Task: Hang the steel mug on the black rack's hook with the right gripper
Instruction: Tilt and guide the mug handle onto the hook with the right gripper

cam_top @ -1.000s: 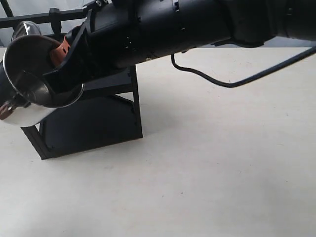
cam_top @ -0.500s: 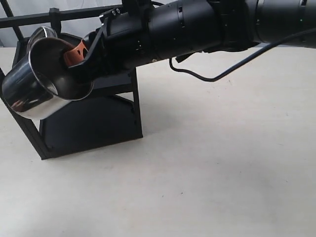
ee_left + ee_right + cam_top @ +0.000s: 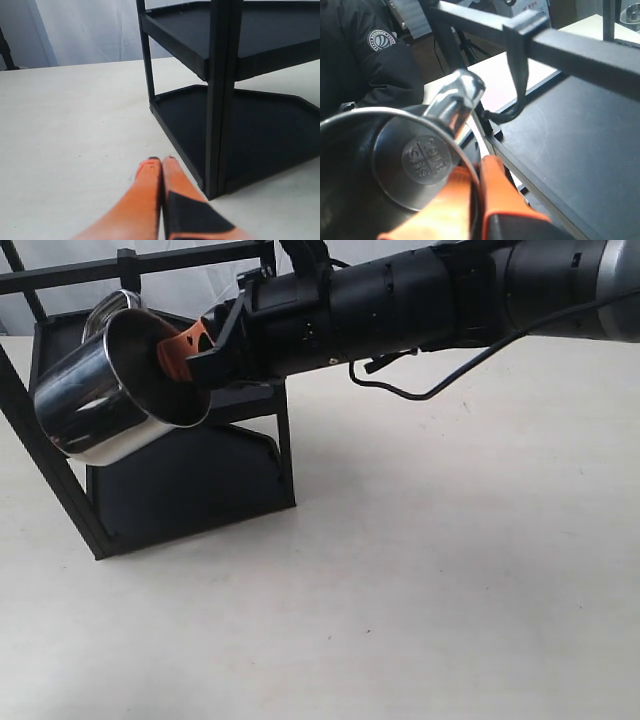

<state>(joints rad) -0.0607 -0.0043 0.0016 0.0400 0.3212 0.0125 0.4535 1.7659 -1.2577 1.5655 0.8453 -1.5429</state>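
Note:
The steel mug (image 3: 105,390) hangs in the air, tilted, mouth toward the camera, in front of the black rack (image 3: 190,480). My right gripper (image 3: 185,352) is shut on the mug's rim, one orange finger inside, one outside. In the right wrist view the mug (image 3: 415,160) shows its stamped base; its looped handle (image 3: 457,100) lies just beside the curved black hook (image 3: 515,95) under the rack's top bar (image 3: 570,45), apart from it. The right gripper (image 3: 477,167) pinches the wall. My left gripper (image 3: 161,161) is shut and empty, low over the table by the rack's leg (image 3: 220,100).
The rack's two shelves (image 3: 260,125) stand close to the left gripper. A person in a dark jacket (image 3: 365,55) is behind the mug in the right wrist view. A black cable (image 3: 420,390) droops under the right arm. Pale tabletop (image 3: 430,570) stretches to the right of the rack.
The right arm has carried the mug down and to the right, toward the rack's top bar, tilting its mouth more sideways.

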